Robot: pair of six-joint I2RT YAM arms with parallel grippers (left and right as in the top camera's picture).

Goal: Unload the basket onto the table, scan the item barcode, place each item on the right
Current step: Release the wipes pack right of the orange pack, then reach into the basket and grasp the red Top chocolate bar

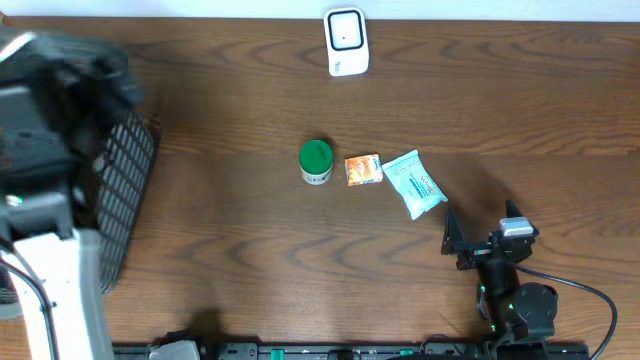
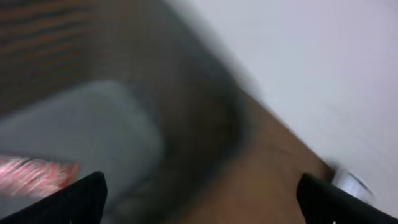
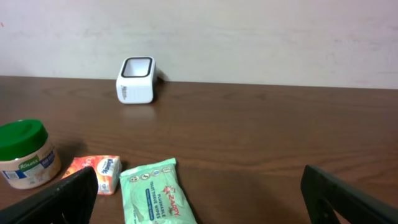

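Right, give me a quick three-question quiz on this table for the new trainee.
1. True or false: the scanner stands apart from the three items.
2. What lies between the jar and the wipes pack? A the scanner; B the orange packet; C nothing.
3. Which item lies nearest the open right gripper?
Key: 1 true; 2 B; 3 the wipes pack.
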